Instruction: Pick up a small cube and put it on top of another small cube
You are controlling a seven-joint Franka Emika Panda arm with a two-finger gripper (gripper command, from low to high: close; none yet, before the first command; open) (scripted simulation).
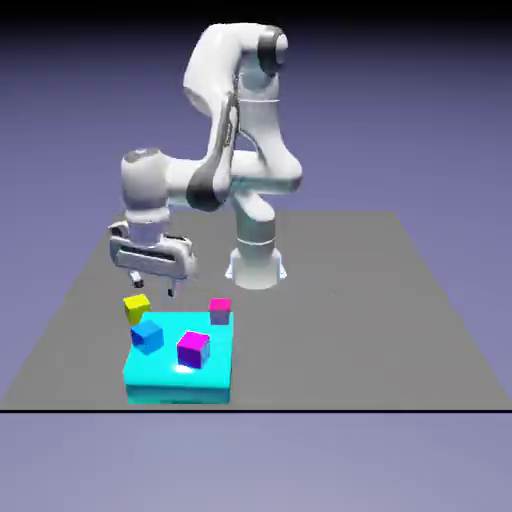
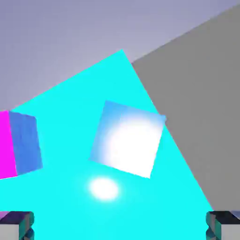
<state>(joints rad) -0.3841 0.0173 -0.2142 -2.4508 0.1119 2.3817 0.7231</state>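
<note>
The small yellow cube (image 1: 137,307) sits at the far left corner of the cyan platform (image 1: 180,375); whether it rests on the platform or beside it I cannot tell. It does not show in the hand view. The magenta and violet cube (image 1: 193,349) stands on the platform nearer the front, and the hand view's left edge cuts it (image 2: 18,145). My gripper (image 1: 155,287) hangs open just above and behind the yellow cube. In the hand view the gripper (image 2: 120,227) has its fingertips (image 2: 16,225) far apart, with only the bare platform (image 2: 61,201) between them.
A blue cube (image 1: 147,335) stands on the platform next to the yellow one and fills the middle of the hand view (image 2: 126,145) under a bright glare. A cube with a hot-pink top (image 1: 220,310) sits at the platform's far right. Grey table (image 2: 201,93) surrounds it.
</note>
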